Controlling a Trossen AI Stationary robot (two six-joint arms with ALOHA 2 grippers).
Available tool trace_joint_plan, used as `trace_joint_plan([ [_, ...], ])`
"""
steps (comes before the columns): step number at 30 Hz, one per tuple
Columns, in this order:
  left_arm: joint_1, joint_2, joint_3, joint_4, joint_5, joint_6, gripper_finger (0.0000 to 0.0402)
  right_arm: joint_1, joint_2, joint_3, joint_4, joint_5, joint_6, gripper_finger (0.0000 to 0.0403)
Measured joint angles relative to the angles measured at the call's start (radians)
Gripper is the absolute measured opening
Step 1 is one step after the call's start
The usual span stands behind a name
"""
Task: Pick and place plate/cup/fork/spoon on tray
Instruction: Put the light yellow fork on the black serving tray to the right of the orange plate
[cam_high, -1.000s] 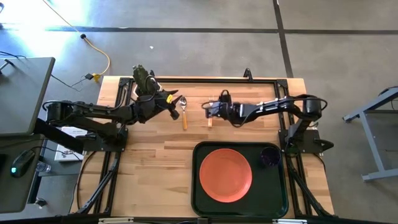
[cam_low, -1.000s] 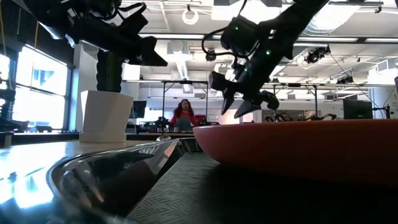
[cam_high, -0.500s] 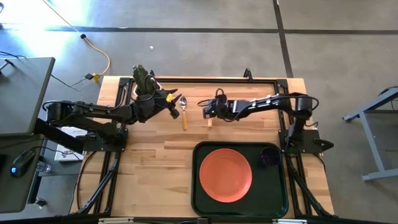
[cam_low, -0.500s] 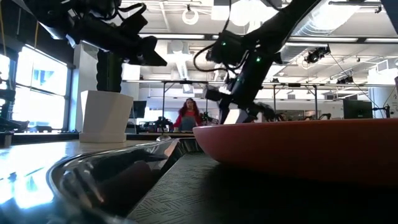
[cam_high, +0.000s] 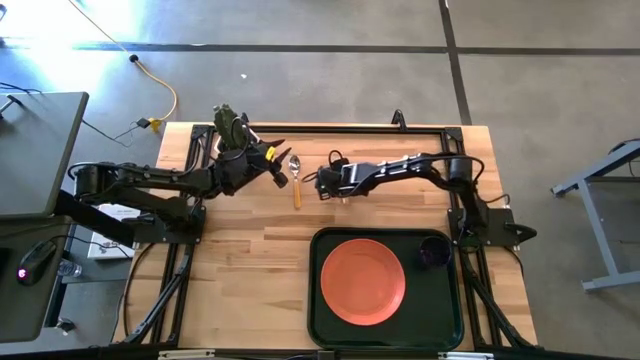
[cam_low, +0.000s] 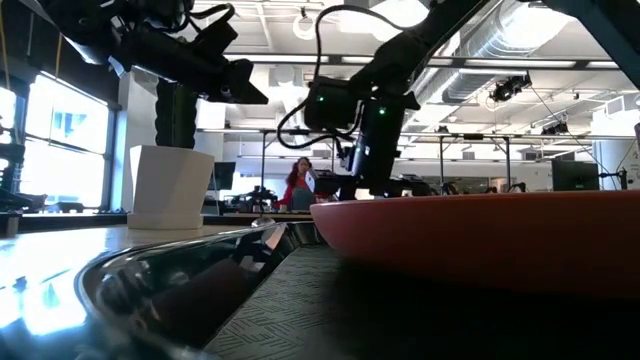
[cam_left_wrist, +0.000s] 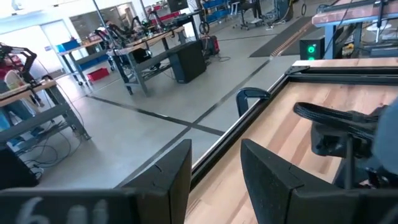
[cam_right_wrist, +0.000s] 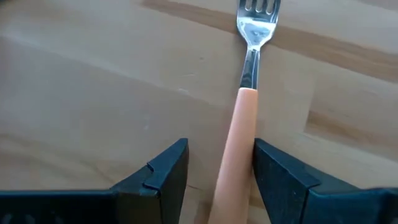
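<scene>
The fork (cam_right_wrist: 244, 118) lies flat on the wooden table, tines pointing away from my right gripper (cam_right_wrist: 219, 152). That gripper is open and low over the fork, one finger on each side of the orange-tan handle; it also shows in the high view (cam_high: 322, 184). The spoon (cam_high: 295, 178) lies on the table just to the fork's left. My left gripper (cam_high: 273, 160) is open and empty, held in the air beside the spoon's bowl. The orange plate (cam_high: 362, 282) and the purple cup (cam_high: 434, 252) rest in the green tray (cam_high: 318, 285) at the near right. My right gripper's fingers stand on either side of the fork's handle (cam_right_wrist: 236, 168), coming from above and lying across it. The handle lies close against one finger (cam_right_wrist: 273, 177); I cannot tell whether they touch. The fork lies flat on the table.
A white pot with a green cactus (cam_high: 230, 130) stands at the far left, behind my left gripper. Bare wood lies between the cutlery and the tray. A person shows in the room beyond the table (cam_low: 300, 185).
My right gripper has gone toward the table's left edge and down, until its fingers stand over the fork's handle. The fork and the spoon have stayed where they were.
</scene>
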Motion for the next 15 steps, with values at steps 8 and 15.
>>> trace_joint_plan([
  [8, 0.004, 0.0, 0.0, -0.001, -0.003, 0.021, 0.0126, 0.065, 0.003, -0.016, -0.071, 0.036, -0.018, 0.0066],
  [15, 0.004, 0.0, 0.0, -0.029, -0.004, 0.023, 0.0126, 0.127, -0.013, -0.026, -0.135, 0.134, 0.014, 0.0032],
])
